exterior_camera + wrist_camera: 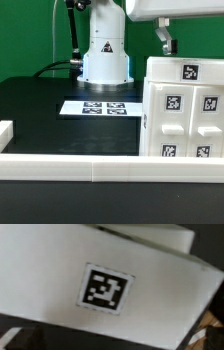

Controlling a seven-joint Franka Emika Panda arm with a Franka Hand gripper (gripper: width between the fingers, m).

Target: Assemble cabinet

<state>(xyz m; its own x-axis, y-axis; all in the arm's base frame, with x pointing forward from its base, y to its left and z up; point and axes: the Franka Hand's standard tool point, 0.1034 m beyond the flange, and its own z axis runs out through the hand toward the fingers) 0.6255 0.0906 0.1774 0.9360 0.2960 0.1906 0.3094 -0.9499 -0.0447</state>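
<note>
Hovering above cabinet (183, 108), tool (164, 41) opening unclear.

- The black table (35, 105) fills the exterior view from the centre out to 9 o'clock, dark and matte.
- The marker board (100, 107) lies flat on it just above centre, toward 12 o'clock; it is thin and white and shows four black-and-white tags in a two-by-two block.
- A low white border rail (70, 166) runs along the table's near edge at 6 o'clock, with a short return rising at 9 o'clock.
- A black cable (62, 66) droops at 11 o'clock above the table's far edge.
</note>
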